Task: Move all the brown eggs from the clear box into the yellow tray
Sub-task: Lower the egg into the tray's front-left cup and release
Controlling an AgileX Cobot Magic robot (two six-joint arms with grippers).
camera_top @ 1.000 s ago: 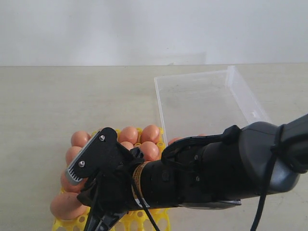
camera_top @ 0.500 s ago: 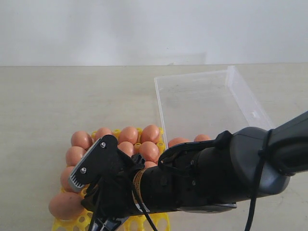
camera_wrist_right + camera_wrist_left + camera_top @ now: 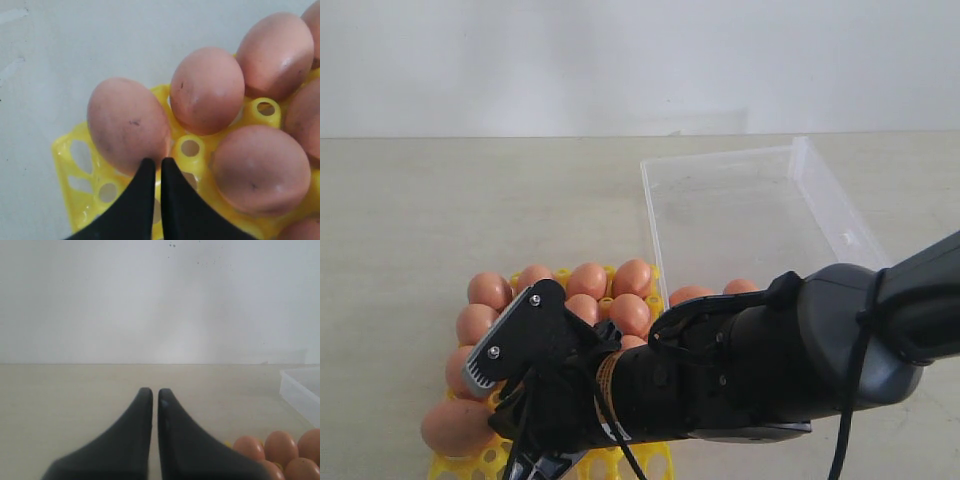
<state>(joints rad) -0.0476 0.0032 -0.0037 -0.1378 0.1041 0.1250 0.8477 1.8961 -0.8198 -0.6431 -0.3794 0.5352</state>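
The yellow tray [image 3: 452, 466] sits on the tabletop [image 3: 440, 210] at the near left of the exterior view, and brown eggs [image 3: 587, 280] fill the cups that show along its far and left sides. The right arm [image 3: 750, 360] reaches across from the right and lies over the middle of the tray, hiding the cups beneath it.

The clear box [image 3: 820, 190] stands just right of the tray. Its far part shows only its transparent floor. Two more eggs [image 3: 692, 293] peek over the arm at the box's near end (they seem to lie inside it, though the arm covers the wall there).

In the right wrist view the right hand [image 3: 155, 162] has its fingers pressed together, holding nothing. Its tips are at the lower edge of the corner egg [image 3: 127, 125], above a yellow peg of the tray [image 3: 100, 172]. Neighbouring eggs sit upright in the adjoining cups.

The left hand [image 3: 151, 394] is also pressed together and holds nothing. It hangs over bare tabletop, with the eggs and a corner of the box off to one side.
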